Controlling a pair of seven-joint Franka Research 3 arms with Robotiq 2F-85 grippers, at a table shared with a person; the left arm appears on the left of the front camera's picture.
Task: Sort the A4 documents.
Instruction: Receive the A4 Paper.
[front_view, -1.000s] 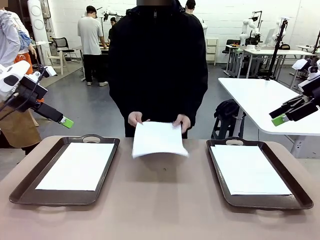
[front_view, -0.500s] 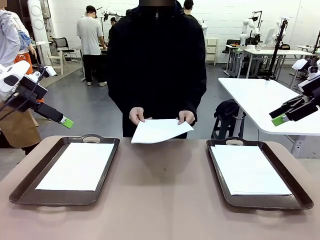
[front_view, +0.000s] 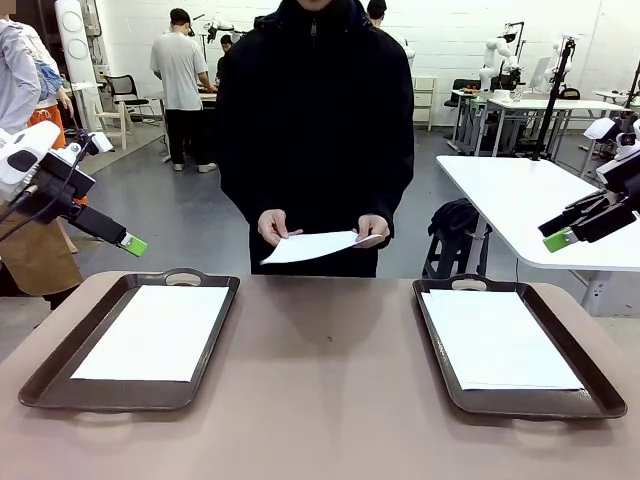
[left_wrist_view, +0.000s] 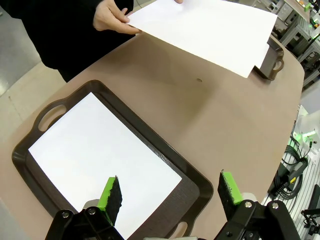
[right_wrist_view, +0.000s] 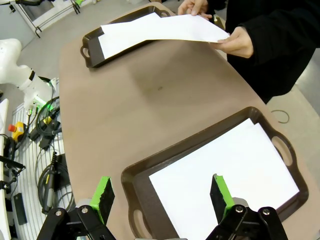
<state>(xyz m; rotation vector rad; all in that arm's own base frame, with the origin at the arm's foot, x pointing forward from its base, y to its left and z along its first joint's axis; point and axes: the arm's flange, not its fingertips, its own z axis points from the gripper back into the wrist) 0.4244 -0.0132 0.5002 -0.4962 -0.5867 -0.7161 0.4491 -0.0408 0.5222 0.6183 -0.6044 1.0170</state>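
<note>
I saw the brown table (front_view: 320, 400) carrying two dark trays. The left tray (front_view: 130, 342) and the right tray (front_view: 515, 345) each held a white A4 sheet (front_view: 155, 332) (front_view: 497, 338). A person (front_view: 315, 110) at the far edge held a third sheet (front_view: 310, 246) between both hands (front_view: 272, 226) (front_view: 373, 231), above the table. My left gripper (left_wrist_view: 170, 192) and right gripper (right_wrist_view: 161, 195) hung with fingers spread apart, gripping nothing.

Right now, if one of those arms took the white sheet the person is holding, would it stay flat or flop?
Probably flop: the thin white paper sheet looks supported only by the person's two hands, at opposite edges. It looks very light, so it would likely bend or slide from a one-sided pinch.
</note>
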